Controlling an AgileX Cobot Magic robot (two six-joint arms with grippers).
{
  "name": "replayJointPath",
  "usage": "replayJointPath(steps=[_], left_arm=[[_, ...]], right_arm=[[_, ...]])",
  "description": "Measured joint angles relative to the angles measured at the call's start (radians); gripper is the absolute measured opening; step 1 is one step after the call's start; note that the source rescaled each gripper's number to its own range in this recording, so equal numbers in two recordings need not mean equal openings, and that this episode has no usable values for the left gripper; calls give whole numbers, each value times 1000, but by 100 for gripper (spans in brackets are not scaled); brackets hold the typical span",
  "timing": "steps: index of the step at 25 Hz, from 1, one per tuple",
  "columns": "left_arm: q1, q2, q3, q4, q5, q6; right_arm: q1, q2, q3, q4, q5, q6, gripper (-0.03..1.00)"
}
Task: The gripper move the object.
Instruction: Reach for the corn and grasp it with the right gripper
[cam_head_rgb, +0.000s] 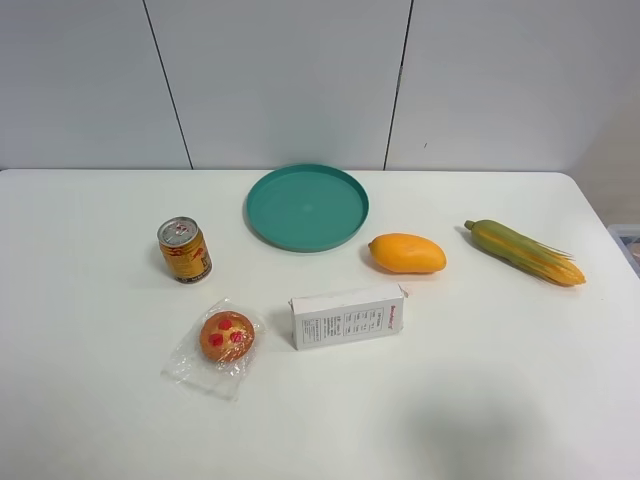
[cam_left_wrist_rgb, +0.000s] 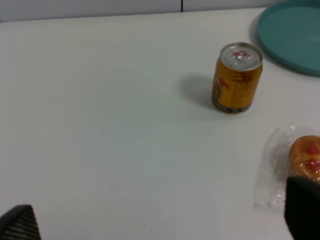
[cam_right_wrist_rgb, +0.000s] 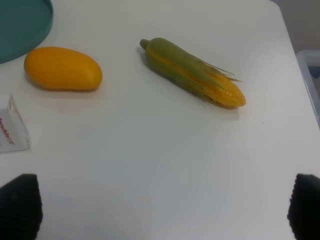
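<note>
Corn (cam_head_rgb: 525, 252) lies on the desk (cam_head_rgb: 480, 390) near its right edge, close to the mango (cam_head_rgb: 406, 253) but not touching. The right end effector (cam_right_wrist_rgb: 165, 215) hovers short of it, jaws spread wide, empty. Risks: round tapered ear may roll or squirt out of an off-centre pinch; sloppy approach may bump mango or shove corn twd desk edge.
</note>
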Motion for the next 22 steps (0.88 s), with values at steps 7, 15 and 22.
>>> replayJointPath(steps=[7, 15, 22], left_arm=[[0, 0, 0, 0, 0, 0], [0, 0, 0, 0, 0, 0], [0, 0, 0, 0, 0, 0]], right_arm=[[0, 0, 0, 0, 0, 0, 100], [0, 0, 0, 0, 0, 0, 100], [0, 0, 0, 1, 0, 0, 100]])
